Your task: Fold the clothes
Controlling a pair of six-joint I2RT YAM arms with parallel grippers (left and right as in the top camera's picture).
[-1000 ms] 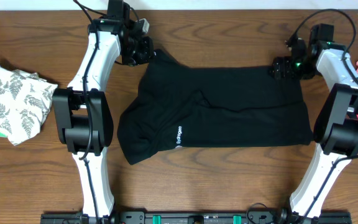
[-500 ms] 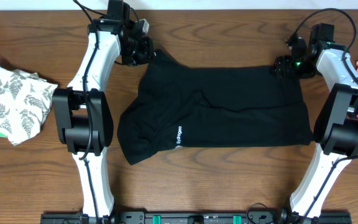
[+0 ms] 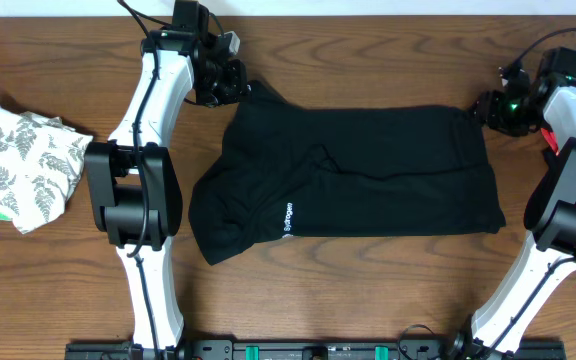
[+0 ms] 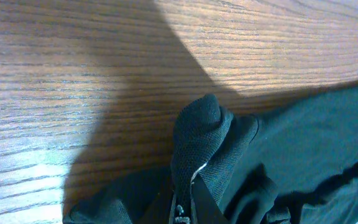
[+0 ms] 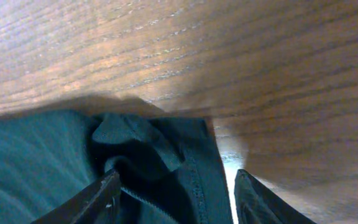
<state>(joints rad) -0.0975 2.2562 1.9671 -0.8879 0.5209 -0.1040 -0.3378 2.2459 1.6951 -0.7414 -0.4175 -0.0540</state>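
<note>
The black garment (image 3: 368, 170) lies spread across the middle of the table (image 3: 368, 290), its small white logo near the lower left. At its far left corner the left gripper (image 3: 230, 85) is clamped on a bunched fold of the cloth, which stands up as a ridge in the left wrist view. At the far right corner the right gripper (image 3: 493, 108) has its fingers (image 5: 98, 199) apart, the hemmed corner lying between them, seemingly unpinched. A fern-print garment (image 3: 18, 165) sits crumpled well to the left.

Left gripper (image 3: 232, 87) clamped; right gripper (image 3: 489, 108) parted
</note>
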